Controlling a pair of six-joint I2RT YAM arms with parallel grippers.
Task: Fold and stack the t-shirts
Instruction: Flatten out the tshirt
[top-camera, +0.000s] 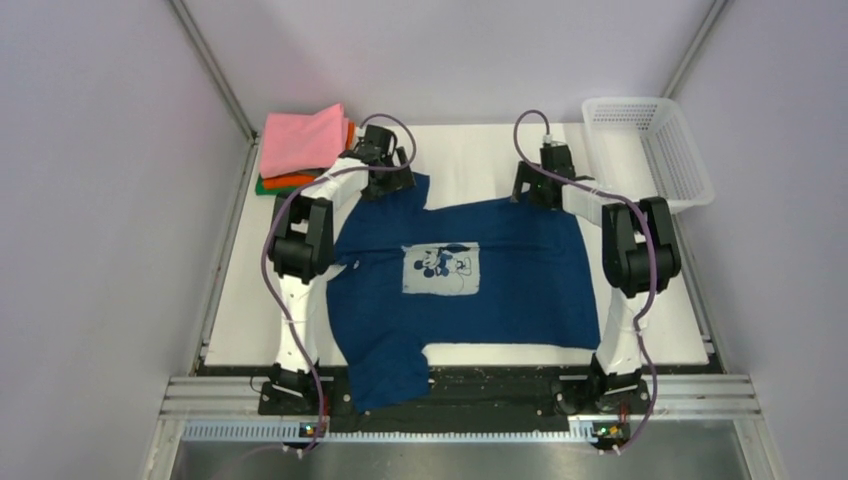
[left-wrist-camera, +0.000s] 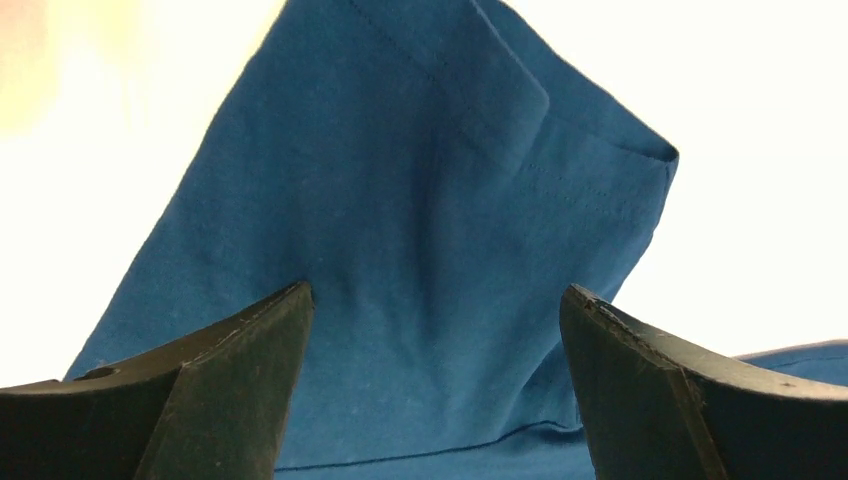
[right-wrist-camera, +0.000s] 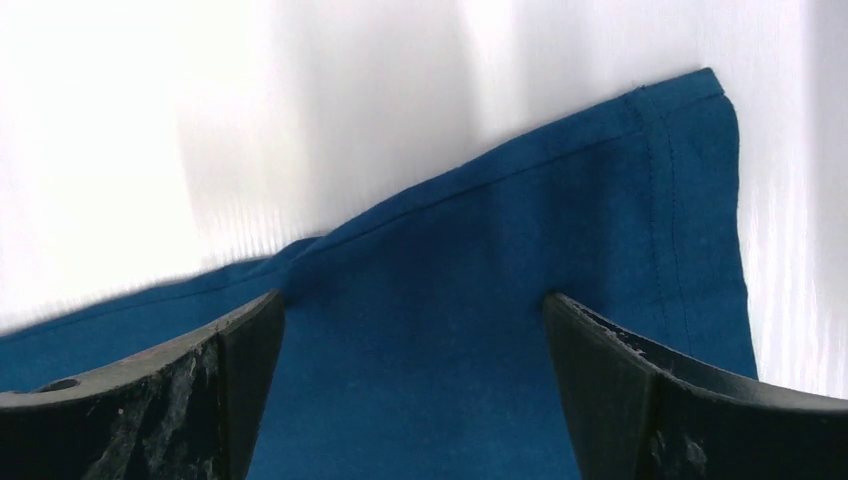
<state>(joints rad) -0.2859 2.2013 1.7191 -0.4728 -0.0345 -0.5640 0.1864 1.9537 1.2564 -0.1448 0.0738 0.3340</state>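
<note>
1 navy t-shirt (top-camera: 520, 300) — spread out, white print (top-camera: 441, 268) facing up

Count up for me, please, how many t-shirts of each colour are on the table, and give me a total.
navy blue t-shirt, spread out flat: 1
pink t-shirt, folded, top of the pile: 1
orange t-shirt, folded, under the pink: 1
green t-shirt, folded, bottom of the pile: 1
Total: 4
</note>
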